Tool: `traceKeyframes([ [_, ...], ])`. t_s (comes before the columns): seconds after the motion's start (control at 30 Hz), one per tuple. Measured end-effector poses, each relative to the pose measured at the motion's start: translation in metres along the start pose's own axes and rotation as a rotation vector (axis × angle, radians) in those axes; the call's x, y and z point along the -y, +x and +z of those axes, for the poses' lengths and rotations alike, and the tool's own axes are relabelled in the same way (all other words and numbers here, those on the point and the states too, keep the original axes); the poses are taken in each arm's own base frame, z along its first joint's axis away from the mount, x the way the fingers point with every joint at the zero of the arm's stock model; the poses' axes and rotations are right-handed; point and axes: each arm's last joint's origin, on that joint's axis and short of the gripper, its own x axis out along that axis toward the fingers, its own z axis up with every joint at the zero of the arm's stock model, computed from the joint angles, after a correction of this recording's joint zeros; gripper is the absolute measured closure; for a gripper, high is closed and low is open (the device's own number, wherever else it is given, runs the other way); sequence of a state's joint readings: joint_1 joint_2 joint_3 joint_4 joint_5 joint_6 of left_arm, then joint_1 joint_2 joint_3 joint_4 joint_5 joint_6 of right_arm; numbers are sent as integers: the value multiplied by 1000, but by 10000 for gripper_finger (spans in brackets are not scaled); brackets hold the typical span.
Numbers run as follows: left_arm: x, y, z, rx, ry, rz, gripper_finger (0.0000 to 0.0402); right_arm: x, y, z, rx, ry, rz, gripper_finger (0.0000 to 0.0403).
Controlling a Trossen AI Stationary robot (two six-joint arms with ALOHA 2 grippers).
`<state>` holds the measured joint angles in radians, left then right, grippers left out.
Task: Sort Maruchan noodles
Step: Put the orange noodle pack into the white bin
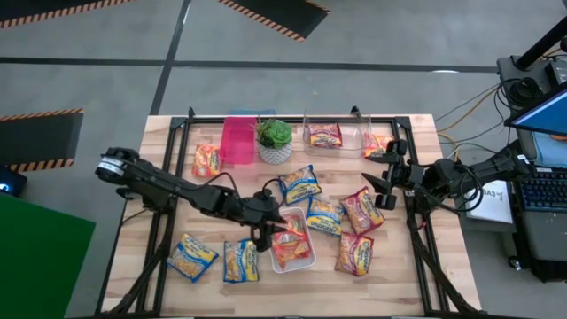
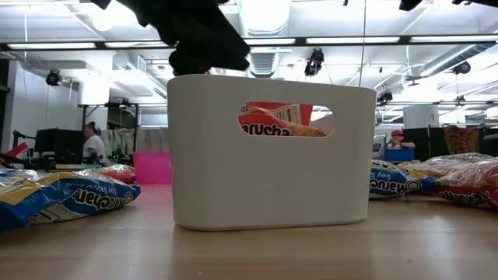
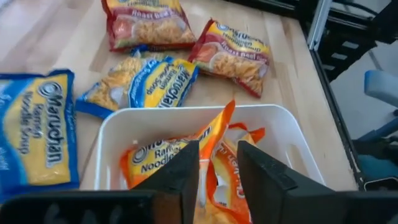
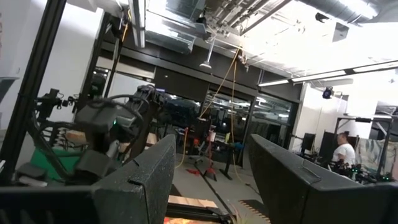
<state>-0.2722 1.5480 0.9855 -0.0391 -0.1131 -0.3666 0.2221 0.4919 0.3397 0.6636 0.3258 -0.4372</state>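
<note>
Left claw (image 3: 217, 171): we see its fingers slightly parted over the white bin (image 1: 306, 259), an orange packet (image 3: 186, 146) upright between them, grip unclear
Right claw (image 1: 383, 180): parted, empty, raised at the counter (image 1: 399, 275) edge
Loose packets (image 1: 323, 215): scattered around the bin, nearer the left arm
Hidden: bin's floor

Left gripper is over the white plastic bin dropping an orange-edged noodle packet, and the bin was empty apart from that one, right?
Not quite. The left gripper is over the white plastic bin, but the left wrist view shows two orange-edged noodle packets in it: one beside the fingers and another between them. The rest stands.
</note>
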Motion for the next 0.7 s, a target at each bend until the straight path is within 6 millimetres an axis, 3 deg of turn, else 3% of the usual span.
traceKeyframes([
  [0.23,-5,-6,-2,-15,108,124,295,0,0,0,-7,1,-15,211],
  [0.47,-11,21,-14,-38,150,192,309,0,0,0,-7,-4,-14,211],
  [0.7,-15,37,-18,-61,58,79,325,0,0,0,-7,-7,-14,211],
])
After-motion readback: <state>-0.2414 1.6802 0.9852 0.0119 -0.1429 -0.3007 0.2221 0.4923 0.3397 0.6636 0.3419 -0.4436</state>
